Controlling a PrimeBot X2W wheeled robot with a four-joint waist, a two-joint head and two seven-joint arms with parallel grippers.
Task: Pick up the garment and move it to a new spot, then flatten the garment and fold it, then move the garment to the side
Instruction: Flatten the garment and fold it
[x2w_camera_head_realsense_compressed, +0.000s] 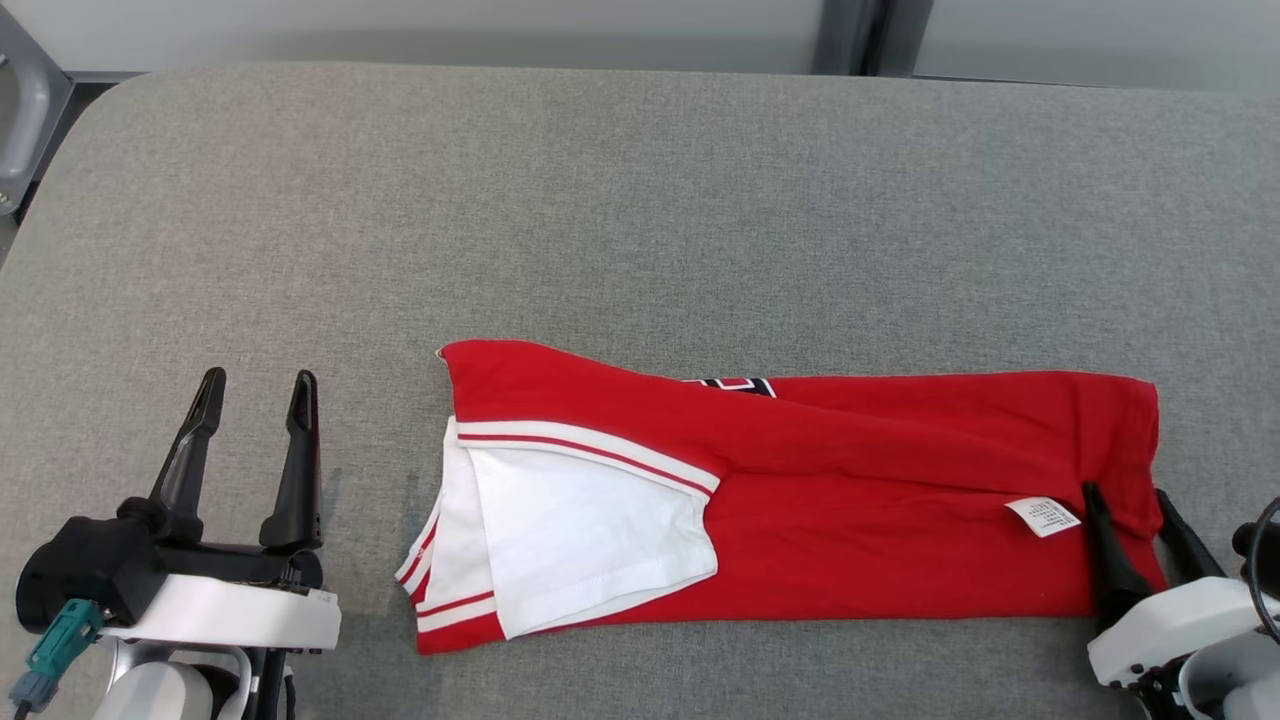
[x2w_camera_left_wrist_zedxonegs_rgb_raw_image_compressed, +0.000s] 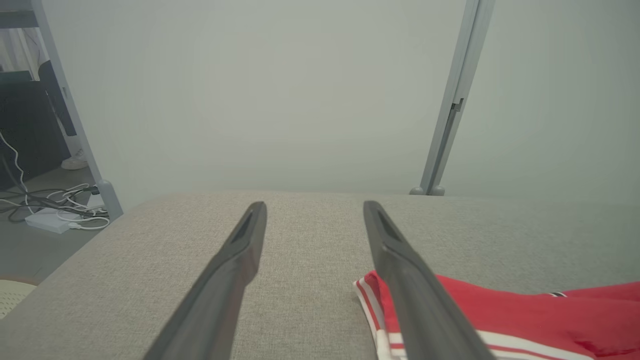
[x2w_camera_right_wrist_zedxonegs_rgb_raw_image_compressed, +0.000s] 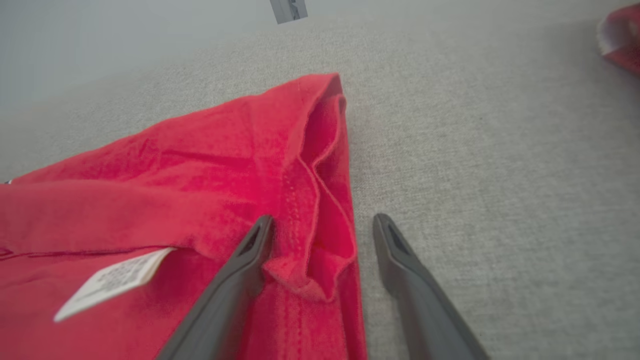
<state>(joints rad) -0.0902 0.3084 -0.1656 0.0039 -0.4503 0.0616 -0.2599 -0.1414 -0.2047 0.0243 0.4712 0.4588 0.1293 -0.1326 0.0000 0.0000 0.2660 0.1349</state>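
Lying crosswise, garment (sleeves leftward).

Garment: lies flat on the table, stretched left to right, near the front edge.
Sleeve: on top of the garment's left end.
Label: on the garment, near its right end.
Left gripper: left of the garment, apart from it.
Right gripper: at the garment's right end, one finger on the cloth, the other just past its edge.
Basket: low down, beside the table's left side.
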